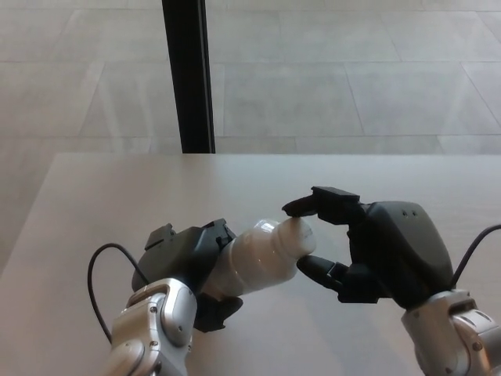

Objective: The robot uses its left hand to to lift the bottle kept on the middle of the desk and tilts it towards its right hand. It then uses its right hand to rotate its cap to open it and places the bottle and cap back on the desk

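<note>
Head view: holding the bottle (254, 257) in the left hand (190, 258), fingers wrapped round its body, raised above the table (117, 196) and tilting toward 3 o'clock so the cap (296, 233) meets the right hand (368, 251). Pinching the cap between black fingers (301, 205), apparently gripping for unscrewing. Looking translucent white, ribbed, cap seemingly on.

Setting appears to be an office or lobby-type interior. Evidence: a plain pale desk (117, 188) standing on a floor (329, 94) of large grey tiles, with a black vertical post (188, 74) rising behind the desk edge.
</note>
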